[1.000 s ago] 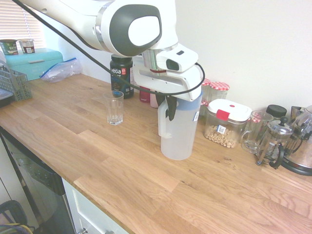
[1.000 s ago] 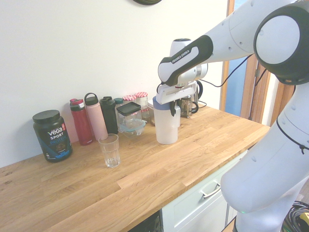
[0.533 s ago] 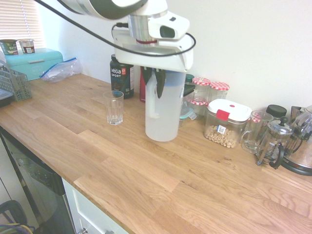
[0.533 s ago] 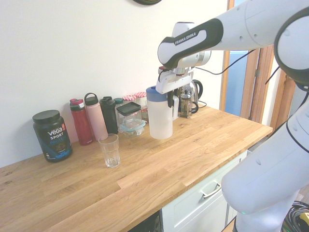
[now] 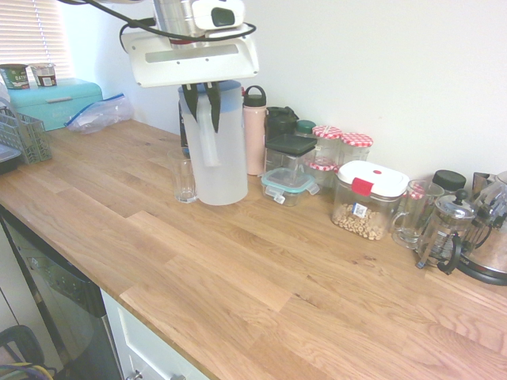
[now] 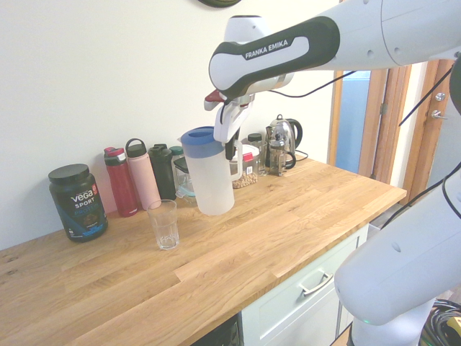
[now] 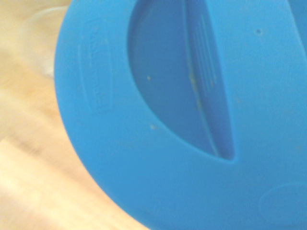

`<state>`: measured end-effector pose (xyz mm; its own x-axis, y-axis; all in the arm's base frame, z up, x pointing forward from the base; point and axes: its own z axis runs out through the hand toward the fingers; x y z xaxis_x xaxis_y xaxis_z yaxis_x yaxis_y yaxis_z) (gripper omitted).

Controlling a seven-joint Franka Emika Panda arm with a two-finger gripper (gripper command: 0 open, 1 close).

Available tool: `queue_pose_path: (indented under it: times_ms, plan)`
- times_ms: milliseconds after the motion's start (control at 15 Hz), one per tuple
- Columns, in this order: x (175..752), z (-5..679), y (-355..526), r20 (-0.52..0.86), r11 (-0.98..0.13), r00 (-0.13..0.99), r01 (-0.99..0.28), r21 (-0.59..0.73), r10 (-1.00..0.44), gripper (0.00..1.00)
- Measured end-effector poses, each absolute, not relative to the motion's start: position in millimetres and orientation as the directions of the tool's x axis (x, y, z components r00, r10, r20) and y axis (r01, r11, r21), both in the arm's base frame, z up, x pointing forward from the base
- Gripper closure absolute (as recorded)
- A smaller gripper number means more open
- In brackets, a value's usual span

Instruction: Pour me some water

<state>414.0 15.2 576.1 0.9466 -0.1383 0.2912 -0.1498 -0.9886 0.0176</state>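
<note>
So we've got the jug (image 6: 209, 173) up off the counter (image 5: 261, 277) now, which it wasn't a second ago: back then it sat further along by the cereal tub (image 5: 370, 199), and since then we've carried it across toward the drinking glass (image 6: 164, 224) while lifting it a bit. The gripper (image 5: 203, 101) is clamped shut on the jug's side handle, fingers pointing mostly down, and the jug hangs under it, tipped slightly toward the glass. In the second exterior view it's just beside the glass, a little above it and apart from it; in the first exterior view the glass stands just left of the jug, mostly visible. We'd say that puts us at the end of the carry, with the pour itself not started. Looks-wise, the jug is tall, frosted white and see-through-ish, with a blue lid (image 7: 182, 110) that fills nearly the whole wrist view, where a darker recessed half-moon shows on top. We can't really make out the water level through the plastic, so how full it is stays a guess. Next up, we reckon, is lining the spout over the glass and tilting slowly.
</note>
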Motion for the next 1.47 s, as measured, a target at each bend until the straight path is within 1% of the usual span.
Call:
queue_pose_path:
  times_ms: [200,400,600,800,1067,1467]
  plan:
    - [428.1,570.8,56.4,0.236,-0.988,0.972,-0.023,0.152,0.014,1.00]
    - [446.8,571.4,88.9,0.156,-0.947,0.979,0.081,0.311,0.135,1.00]
    - [465.2,569.2,107.1,0.060,-0.870,0.975,0.162,0.466,0.214,1.00]
    - [479.9,554.2,124.7,-0.056,-0.767,0.964,0.243,0.593,0.261,1.00]
    - [497.0,526.4,158.1,-0.151,-0.678,0.943,0.319,0.663,0.296,1.00]
    - [506.1,518.2,181.3,-0.206,-0.563,0.935,0.340,0.753,0.289,1.00]
